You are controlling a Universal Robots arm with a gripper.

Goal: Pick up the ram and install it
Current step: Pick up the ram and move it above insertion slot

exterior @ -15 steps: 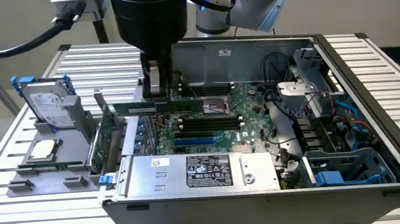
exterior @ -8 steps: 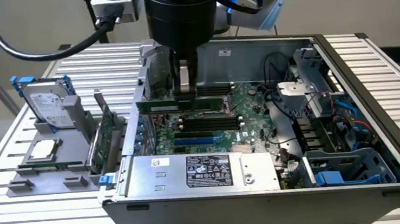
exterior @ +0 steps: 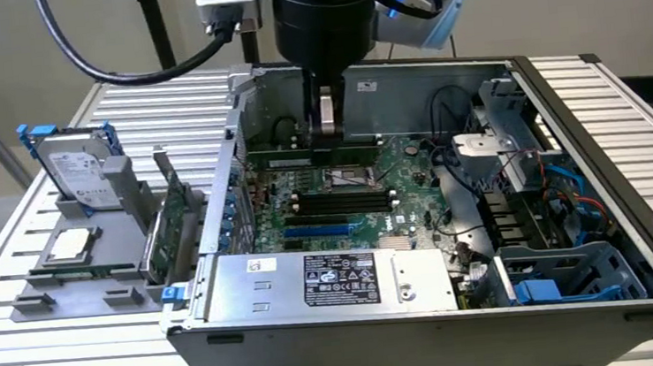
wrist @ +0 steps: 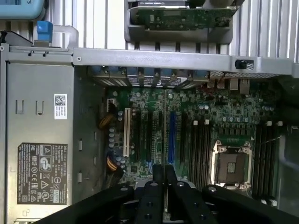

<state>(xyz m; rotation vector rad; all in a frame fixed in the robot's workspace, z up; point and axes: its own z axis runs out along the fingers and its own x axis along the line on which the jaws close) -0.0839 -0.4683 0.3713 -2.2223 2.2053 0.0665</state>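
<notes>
Exterior view, upper centre of frame: the black-and-silver gripper (exterior: 329,136) has its fingers (exterior: 324,112) pinched on the long, thin green ram stick (exterior: 289,160) above the green motherboard (exterior: 413,162), so I judge it must be held level and parallel to the black memory slots (exterior: 334,202).

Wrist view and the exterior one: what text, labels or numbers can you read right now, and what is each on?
No text can be quoted; every label is too small or blurred.
Black label on the power supply: rows of print and marks, unreadable.
White sticker on the power supply: a square code, print unreadable.
Hard drive label, exterior view: blurred.
Motherboard: no legible markings.
</notes>
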